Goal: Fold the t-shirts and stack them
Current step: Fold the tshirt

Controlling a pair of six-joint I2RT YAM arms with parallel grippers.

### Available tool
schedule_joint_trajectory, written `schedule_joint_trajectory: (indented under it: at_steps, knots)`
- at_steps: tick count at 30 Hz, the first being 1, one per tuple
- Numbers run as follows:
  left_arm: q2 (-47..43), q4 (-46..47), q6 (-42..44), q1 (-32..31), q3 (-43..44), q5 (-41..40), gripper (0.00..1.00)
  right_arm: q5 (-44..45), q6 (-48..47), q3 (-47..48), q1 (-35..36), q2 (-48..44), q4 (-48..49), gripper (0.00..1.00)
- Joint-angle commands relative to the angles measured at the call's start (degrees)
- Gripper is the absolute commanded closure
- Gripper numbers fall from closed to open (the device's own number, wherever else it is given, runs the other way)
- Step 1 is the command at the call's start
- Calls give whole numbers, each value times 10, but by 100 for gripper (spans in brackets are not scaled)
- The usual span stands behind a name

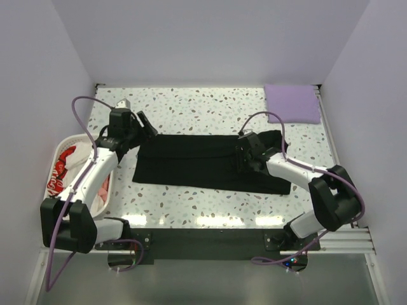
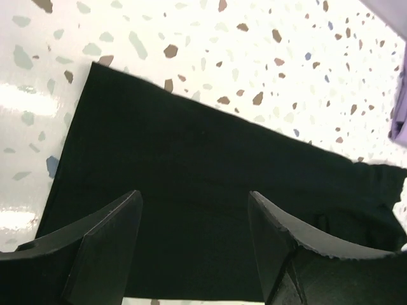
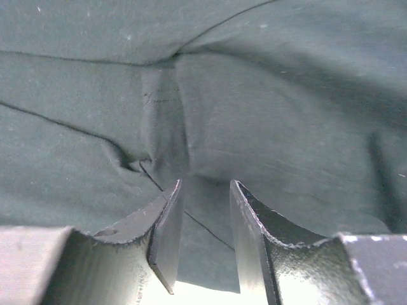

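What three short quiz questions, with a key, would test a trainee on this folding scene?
1. True or false: the left gripper is clamped on the black t-shirt.
2. Where does the folded lavender t-shirt lie? A under the left gripper; B at the far right corner of the table; C on the black t-shirt.
3. What holds the white t-shirt with red lettering?
Key: 1 false, its jaws stand open over it; 2 B; 3 the white basket.
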Motion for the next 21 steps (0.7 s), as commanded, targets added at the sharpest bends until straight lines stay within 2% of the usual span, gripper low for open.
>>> schedule_joint_trajectory:
  at_steps: [1, 12, 15, 16, 21]
  knots:
    - [-19, -12, 36, 3, -19, 3, 27, 29, -7, 19, 11, 18, 35, 62]
    - [-22, 1, 45, 4, -35, 8, 27, 47, -3, 23, 20, 53, 45, 65]
    - [-21, 1, 46, 4, -39, 8, 27, 48, -2, 30, 20, 52, 32, 77]
    - [-22, 1, 47, 4, -40, 5, 27, 48, 0, 35, 21, 45, 28, 84]
    - [-24, 0, 47, 4, -43, 3, 27, 35, -4, 67, 20, 18, -25, 94]
